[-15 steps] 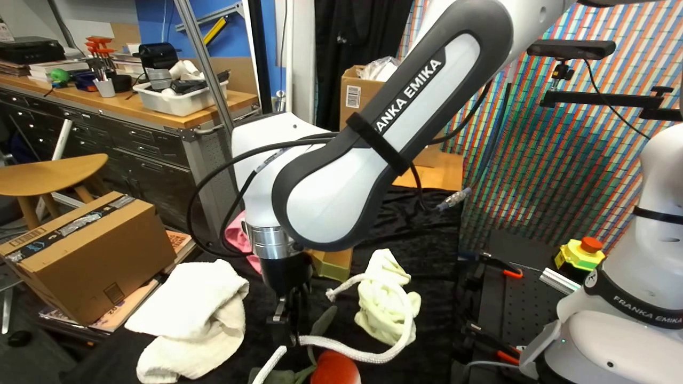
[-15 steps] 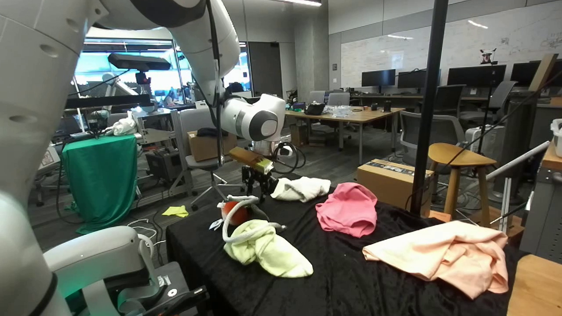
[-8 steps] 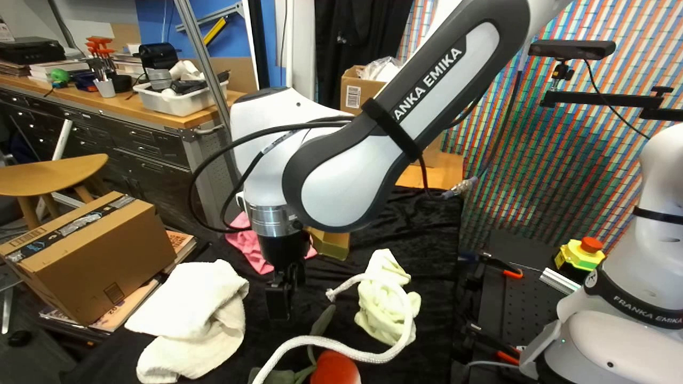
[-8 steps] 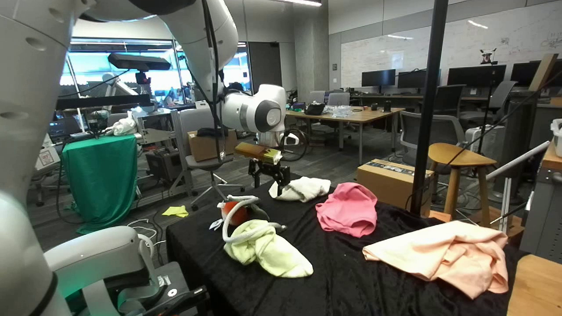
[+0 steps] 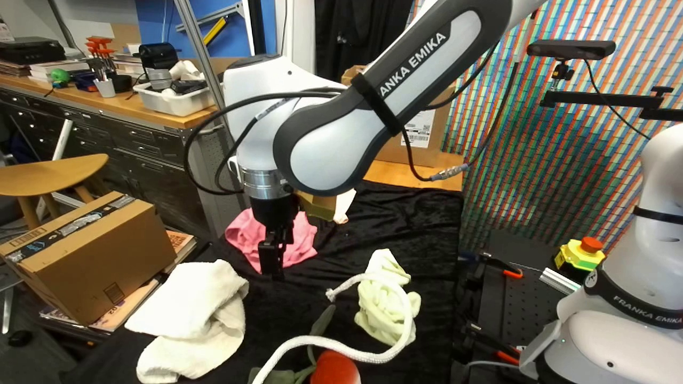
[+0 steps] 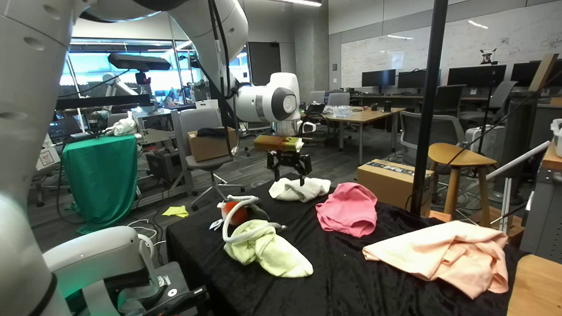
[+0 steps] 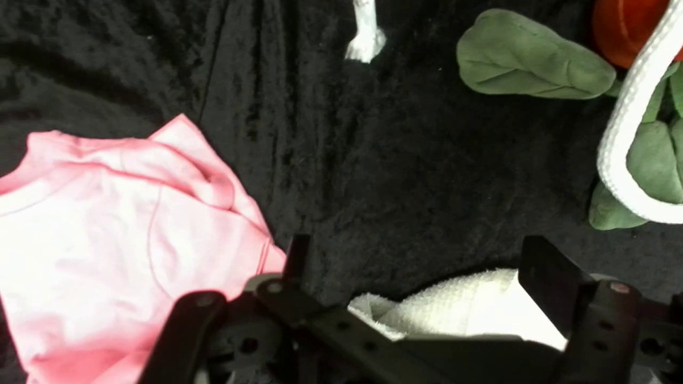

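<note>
Your black two-fingered hand (image 6: 290, 180) hangs spread and empty near the crumpled white terry towel (image 5: 184, 304), apparently positioning; any grasp calls for lowering.

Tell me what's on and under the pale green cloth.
A white rope lies across the pale green cloth, which rests on the black tablecloth. Anything directly beneath the cloth is covered and cannot be seen.

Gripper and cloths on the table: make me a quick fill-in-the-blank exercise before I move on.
The gripper hangs above the tablecloth with its jaws ____.
In the wrist view, the crumpled cloth at the left edge is ____.
In both exterior views, a white ____ lies across the pale green cloth.
The colour of the tablecloth is ____.

Missing words: open; pink; rope; black.
</note>
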Motion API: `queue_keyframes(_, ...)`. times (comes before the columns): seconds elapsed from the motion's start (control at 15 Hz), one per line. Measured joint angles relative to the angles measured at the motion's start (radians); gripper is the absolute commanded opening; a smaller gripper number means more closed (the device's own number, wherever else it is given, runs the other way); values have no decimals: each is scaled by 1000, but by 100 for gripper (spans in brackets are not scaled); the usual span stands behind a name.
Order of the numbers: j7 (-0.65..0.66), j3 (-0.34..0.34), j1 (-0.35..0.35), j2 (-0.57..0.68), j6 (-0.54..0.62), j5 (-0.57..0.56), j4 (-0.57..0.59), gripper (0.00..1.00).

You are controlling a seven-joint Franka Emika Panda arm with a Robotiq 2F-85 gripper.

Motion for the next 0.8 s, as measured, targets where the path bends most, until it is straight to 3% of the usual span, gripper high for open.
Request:
queue_keyframes(0.47, -133, -5, -35, 91, -129, 0, 213, 100)
queue_keyframes(0.8, -204, 3, -35, 201, -121, 0, 357, 100)
